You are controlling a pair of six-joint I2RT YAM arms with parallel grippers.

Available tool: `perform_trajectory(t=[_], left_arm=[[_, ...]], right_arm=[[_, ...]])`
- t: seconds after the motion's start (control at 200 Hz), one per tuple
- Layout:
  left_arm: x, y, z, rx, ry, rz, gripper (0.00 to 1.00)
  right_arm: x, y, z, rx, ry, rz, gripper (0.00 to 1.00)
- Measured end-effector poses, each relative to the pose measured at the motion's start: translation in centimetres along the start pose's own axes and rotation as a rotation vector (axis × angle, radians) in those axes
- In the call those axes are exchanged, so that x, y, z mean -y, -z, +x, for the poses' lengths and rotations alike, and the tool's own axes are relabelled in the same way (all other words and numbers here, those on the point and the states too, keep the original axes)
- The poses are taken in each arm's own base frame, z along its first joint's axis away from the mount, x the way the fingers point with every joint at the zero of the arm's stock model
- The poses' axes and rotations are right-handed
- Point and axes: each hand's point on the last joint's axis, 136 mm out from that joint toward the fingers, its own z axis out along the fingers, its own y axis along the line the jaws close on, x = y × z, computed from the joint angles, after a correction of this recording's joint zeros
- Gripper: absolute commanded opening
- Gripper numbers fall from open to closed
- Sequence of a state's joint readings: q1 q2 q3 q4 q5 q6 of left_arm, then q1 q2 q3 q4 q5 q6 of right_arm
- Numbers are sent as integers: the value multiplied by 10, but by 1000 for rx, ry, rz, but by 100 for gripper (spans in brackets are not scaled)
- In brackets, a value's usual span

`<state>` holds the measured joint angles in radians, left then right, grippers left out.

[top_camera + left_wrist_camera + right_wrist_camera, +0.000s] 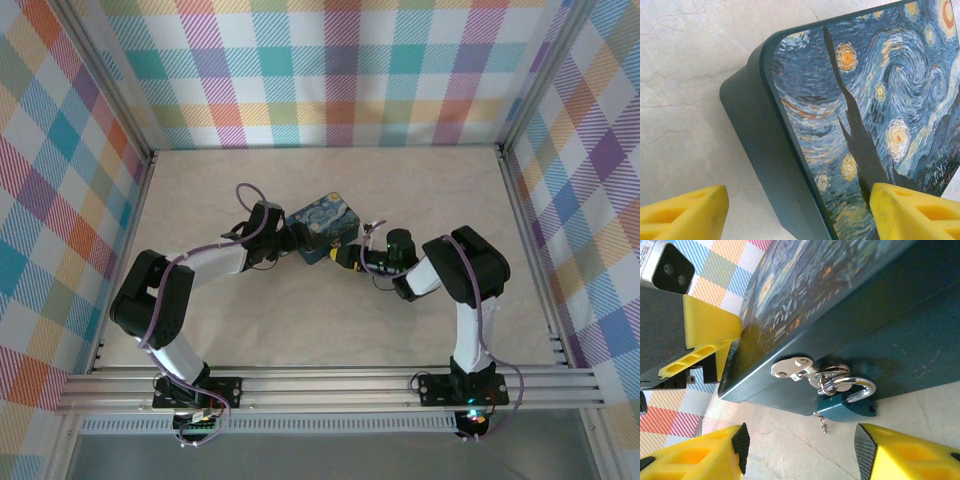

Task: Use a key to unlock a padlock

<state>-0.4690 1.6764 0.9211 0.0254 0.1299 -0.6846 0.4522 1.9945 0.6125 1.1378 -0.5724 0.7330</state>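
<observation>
Two yellow fingers of the right hand fill the bottom of the right wrist view, spread wide with only bare bench between them, so this hand grips nothing. The padlock is just beyond that gap, at about 12 to 1 o'clock from its middle. It dangles from a silvery hasp on the side wall of the starry-night tin. Its blue body lies roughly along the 9-to-3 line, and the shackle loops up toward 1 o'clock. A small metal piece at the body's 7 o'clock corner is probably the key, though it is too small to be sure. From overhead, the right hand is at the tin's 4 o'clock and the left hand at its 9 o'clock. The right arm is therefore much nearer the lock. The left hand is also spread wide and straddles a corner of the tin. One finger lies over the lid, while the other is apart from the wall, so it looks like a brace more than a grip.
</observation>
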Motion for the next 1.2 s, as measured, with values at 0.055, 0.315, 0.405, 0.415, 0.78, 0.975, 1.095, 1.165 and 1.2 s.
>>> perform_trajectory(t=[0.055,0.315,0.405,0.415,0.78,0.975,1.095,1.165,1.2], left_arm=[[0,0,0,0,0,0,75],[0,0,0,-2,0,-3,75],[0,0,0,-5,1,-5,75],[0,0,0,-4,1,-5,75],[0,0,0,-3,5,-3,75],[1,-1,-1,-2,5,-1,75],[1,-1,0,-2,7,0,75],[1,-1,0,-2,7,0,75],[1,-1,-1,-2,7,-1,75]], right_arm=[[1,0,-2,6,13,7,66],[5,-5,-15,23,58,36,73],[7,-7,-19,30,66,48,75],[7,-8,-20,30,66,51,75],[7,-16,-24,10,87,20,70],[2,-18,-17,-16,86,-25,65],[-2,-20,-11,-35,80,-42,61],[-3,-20,-12,-34,76,-47,58],[-3,-20,-11,-33,72,-48,57]])
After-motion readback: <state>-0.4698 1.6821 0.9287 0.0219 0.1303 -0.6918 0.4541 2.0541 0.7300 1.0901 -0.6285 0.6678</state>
